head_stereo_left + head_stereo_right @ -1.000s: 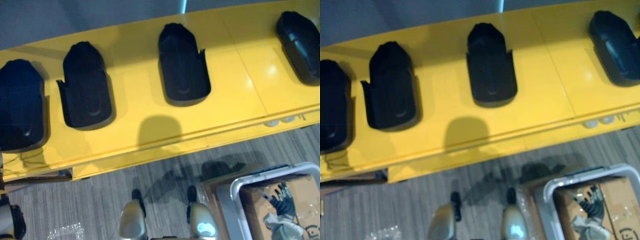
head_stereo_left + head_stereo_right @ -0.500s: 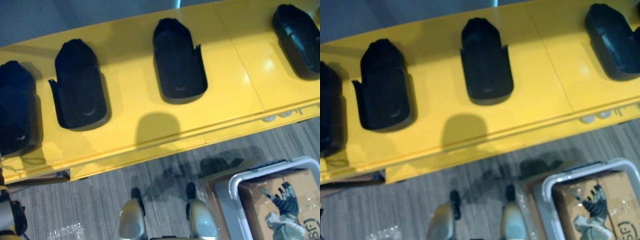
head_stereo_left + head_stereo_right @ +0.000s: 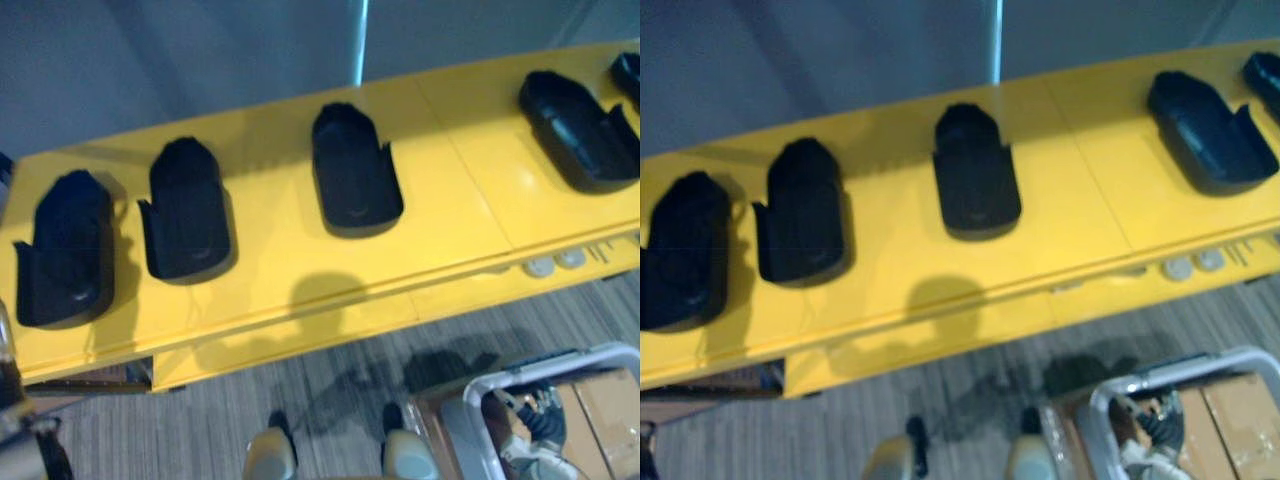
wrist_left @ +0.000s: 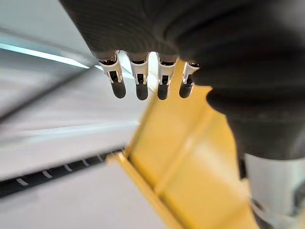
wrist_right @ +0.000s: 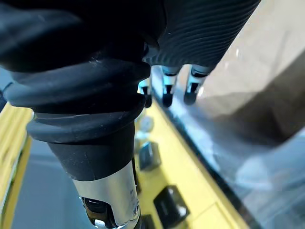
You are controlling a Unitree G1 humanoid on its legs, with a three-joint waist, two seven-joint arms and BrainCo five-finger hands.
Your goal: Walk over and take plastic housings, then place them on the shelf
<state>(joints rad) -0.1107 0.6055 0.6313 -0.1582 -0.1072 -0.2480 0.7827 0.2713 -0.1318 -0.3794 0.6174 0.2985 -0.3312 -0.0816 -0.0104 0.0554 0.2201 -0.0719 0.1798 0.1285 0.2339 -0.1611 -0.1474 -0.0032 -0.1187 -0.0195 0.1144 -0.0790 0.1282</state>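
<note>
Overhead glare on the yellow shelf [image 3: 460,205]; housings [image 3: 355,180] cast soft shadows.

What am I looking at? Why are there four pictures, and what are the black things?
This is a walking robot with two hands. Two pictures come from cameras in its head, looking down. The other two come from cameras on its wrists, very close to each hand. On a long yellow table lie black plastic housings, hollow shells, in a row. The left hand is raised with straight fingers and holds nothing. The right hand is empty too, low by a cardboard box in a white-rimmed bin.
</note>
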